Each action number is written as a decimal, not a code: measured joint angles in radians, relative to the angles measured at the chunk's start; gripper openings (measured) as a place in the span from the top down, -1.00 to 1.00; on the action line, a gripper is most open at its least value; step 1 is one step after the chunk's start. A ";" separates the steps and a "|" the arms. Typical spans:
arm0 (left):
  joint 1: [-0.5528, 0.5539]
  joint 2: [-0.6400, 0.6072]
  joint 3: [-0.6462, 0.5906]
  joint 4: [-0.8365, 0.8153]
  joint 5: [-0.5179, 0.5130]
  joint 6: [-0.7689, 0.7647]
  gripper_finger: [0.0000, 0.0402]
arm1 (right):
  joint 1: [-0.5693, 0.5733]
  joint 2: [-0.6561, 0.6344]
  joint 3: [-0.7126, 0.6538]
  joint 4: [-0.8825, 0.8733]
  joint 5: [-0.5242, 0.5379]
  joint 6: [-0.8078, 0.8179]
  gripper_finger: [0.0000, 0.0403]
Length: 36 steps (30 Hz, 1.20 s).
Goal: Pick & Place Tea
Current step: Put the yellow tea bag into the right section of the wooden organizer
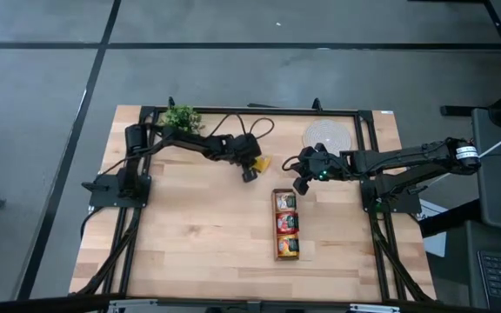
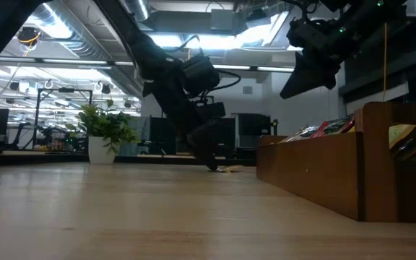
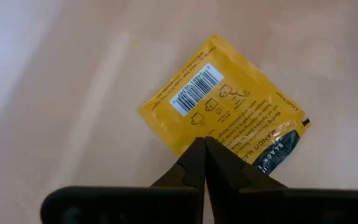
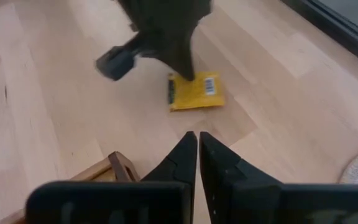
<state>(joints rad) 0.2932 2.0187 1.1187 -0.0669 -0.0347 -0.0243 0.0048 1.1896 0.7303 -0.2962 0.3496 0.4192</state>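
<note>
A yellow tea sachet (image 3: pixel 219 106) with a barcode lies flat on the wooden table, just left of the table's middle (image 1: pixel 263 162). My left gripper (image 3: pixel 202 142) is shut and down at the sachet's edge (image 1: pixel 250 176). My right gripper (image 4: pixel 197 134) is shut with nothing in it. It hovers above the far end of the long wooden tray (image 1: pixel 286 224). The tray holds red and yellow-orange sachets (image 2: pixel 323 128) standing in its compartments. My left gripper sets its shut fingertips (image 4: pixel 185 70) down on the yellow sachet's edge, close to the dark-printed end (image 3: pixel 272 152). The fingers come slanting down from the table's left and far side. The sachet lies flat on the table under them.
A round pale woven mat (image 1: pixel 327 136) lies at the far right. A small potted plant (image 1: pixel 181 116) stands at the far left corner. The tray's wooden wall (image 2: pixel 323 173) rises on the right. Bare tabletop stretches along the near and left sides.
</note>
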 joint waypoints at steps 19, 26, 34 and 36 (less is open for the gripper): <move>-0.248 -0.122 -0.037 -0.339 0.171 0.064 0.99 | 0.053 0.001 0.000 0.092 -0.039 0.043 0.88; -0.297 -0.255 -0.214 -0.254 0.068 -0.110 0.99 | 0.127 0.024 0.000 0.291 -0.090 -0.034 0.88; -0.390 -0.551 -0.376 -0.142 -0.079 -0.257 0.98 | 0.120 0.142 0.000 0.498 -0.116 -0.097 0.88; -0.419 -0.597 -0.394 -0.141 -0.098 -0.285 0.99 | 0.109 0.191 0.000 0.571 -0.162 -0.113 0.88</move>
<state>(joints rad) -0.1259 1.4218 0.7250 -0.2079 -0.1325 -0.3088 0.1139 1.3802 0.7303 0.2746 0.1879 0.3061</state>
